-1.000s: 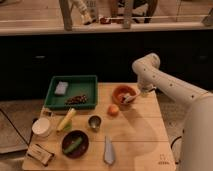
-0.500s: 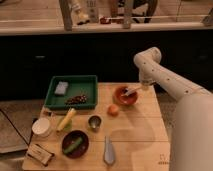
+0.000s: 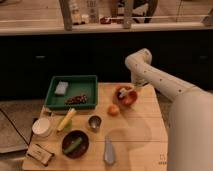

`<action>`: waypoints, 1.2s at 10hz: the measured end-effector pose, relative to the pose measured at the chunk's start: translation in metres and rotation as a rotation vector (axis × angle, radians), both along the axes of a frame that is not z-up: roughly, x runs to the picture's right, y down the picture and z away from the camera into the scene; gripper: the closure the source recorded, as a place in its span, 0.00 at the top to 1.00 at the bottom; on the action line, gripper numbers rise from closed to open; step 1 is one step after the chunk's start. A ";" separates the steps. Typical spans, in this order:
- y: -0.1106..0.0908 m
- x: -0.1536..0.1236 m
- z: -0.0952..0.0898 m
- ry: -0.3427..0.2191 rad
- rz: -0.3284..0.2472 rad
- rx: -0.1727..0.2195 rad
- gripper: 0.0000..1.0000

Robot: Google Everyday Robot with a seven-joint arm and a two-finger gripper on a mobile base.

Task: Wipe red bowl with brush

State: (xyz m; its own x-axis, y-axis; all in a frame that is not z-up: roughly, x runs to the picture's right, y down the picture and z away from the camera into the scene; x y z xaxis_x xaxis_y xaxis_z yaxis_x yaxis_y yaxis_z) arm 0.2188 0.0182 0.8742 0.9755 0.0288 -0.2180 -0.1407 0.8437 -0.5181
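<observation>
The red bowl sits right of centre in the frame, near the far edge of the wooden bench. The pale brush lies inside it, its upper-right end reaching the gripper at the bowl's upper-right rim. The gripper stands shut, but whether it holds the brush, I cannot tell. An orange fruit lies just lower left of the bowl, and a green tray is further left.
</observation>
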 end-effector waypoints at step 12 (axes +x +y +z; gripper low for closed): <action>-0.026 0.012 -0.007 0.042 0.037 0.062 0.00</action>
State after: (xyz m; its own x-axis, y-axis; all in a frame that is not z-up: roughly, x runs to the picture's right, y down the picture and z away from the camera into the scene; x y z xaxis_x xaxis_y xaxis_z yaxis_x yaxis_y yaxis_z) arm 0.2303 -0.0074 0.8674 0.9636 0.0789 -0.2553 -0.1925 0.8677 -0.4583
